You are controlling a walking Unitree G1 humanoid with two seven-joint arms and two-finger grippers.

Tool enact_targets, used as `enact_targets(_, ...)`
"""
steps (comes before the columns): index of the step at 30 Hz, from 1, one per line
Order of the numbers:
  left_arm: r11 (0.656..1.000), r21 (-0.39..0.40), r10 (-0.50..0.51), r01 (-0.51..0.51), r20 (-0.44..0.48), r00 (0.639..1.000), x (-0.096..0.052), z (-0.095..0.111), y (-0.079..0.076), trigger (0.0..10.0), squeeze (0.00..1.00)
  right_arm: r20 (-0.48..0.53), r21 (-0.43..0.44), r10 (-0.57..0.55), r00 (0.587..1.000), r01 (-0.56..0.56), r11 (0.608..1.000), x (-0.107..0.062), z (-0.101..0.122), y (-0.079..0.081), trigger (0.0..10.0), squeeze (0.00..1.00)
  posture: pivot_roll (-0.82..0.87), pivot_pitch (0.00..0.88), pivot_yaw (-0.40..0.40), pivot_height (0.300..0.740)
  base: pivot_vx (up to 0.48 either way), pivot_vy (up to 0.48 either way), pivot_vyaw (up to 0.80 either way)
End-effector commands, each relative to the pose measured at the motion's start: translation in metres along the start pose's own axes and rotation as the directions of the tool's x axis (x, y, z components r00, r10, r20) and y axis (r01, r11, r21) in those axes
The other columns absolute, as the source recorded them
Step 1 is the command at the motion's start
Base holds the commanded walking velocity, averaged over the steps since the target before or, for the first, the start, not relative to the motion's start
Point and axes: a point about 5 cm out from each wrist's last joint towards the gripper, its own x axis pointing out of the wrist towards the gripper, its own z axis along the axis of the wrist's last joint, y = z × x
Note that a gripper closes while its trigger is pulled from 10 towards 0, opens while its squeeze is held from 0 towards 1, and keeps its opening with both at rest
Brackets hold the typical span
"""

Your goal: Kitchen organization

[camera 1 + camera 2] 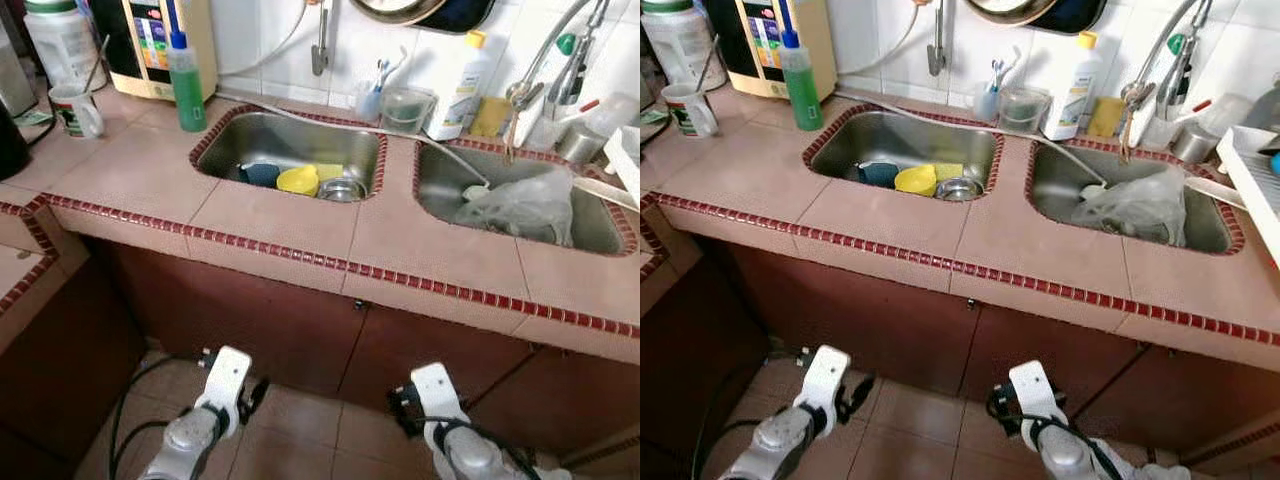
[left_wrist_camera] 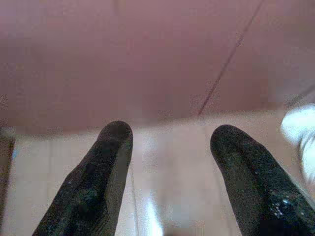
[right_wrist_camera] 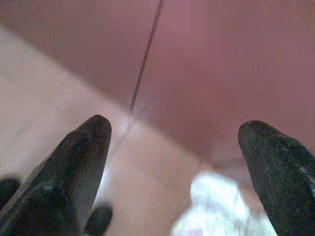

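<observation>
Pink tiled counter (image 1: 300, 215) with a dark red edge holds two steel sinks. Inside the left steel sink (image 1: 262, 140) sit a yellow plastic bowl (image 1: 298, 180), a small shiny metal bowl (image 1: 342, 189) and a dark blue cup (image 1: 262, 174), all close together. Inside the right steel sink (image 1: 455, 185) lies a crumpled clear plastic bag (image 1: 520, 205). A green soap bottle (image 1: 186, 85) stands beside the left sink. Both arms hang low by the brown cupboard doors (image 1: 300, 330). The left gripper (image 2: 170, 147) and right gripper (image 3: 174, 142) each have fingers spread wide, holding nothing.

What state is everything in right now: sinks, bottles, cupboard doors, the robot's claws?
Left sink: holds dishes.
Right sink: holds a crumpled plastic bag.
Green bottle: upright, capped.
White bottle: upright, capped.
Mug: upright.
Cabinet doors: closed.
Left gripper: open, empty.
Right gripper: open, empty.
</observation>
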Motion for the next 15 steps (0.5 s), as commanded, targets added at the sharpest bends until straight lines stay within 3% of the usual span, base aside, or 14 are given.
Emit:
enact_targets(1,1.0,0.015,0.0,0.001,-0.076,0.997,-0.003,-0.015,-0.005,10.0,0.0,-0.101,0.011,-0.027,0.994,0.028,1.0,-0.007,-0.021,-0.004,10.0,0.0,0.13,0.0,-0.061,0.74,0.0,0.0,-0.52)
enact_targets(7,1.0,0.019,0.024,-0.02,-0.217,0.976,-0.013,-0.047,-0.014,10.0,0.0,-0.245,0.058,-0.045,0.969,0.061,0.996,-0.021,-0.056,-0.001,10.0,0.0,0.12,0.0,-0.057,0.728,0.0,0.0,-0.41)
enact_targets(15,0.999,0.045,-0.003,0.014,-0.227,0.974,-0.013,-0.051,-0.03,10.0,0.0,-0.29,0.107,-0.049,0.956,0.083,0.991,-0.025,-0.065,0.008,10.0,0.0,0.11,0.0,-0.042,0.696,0.0,0.0,0.0)
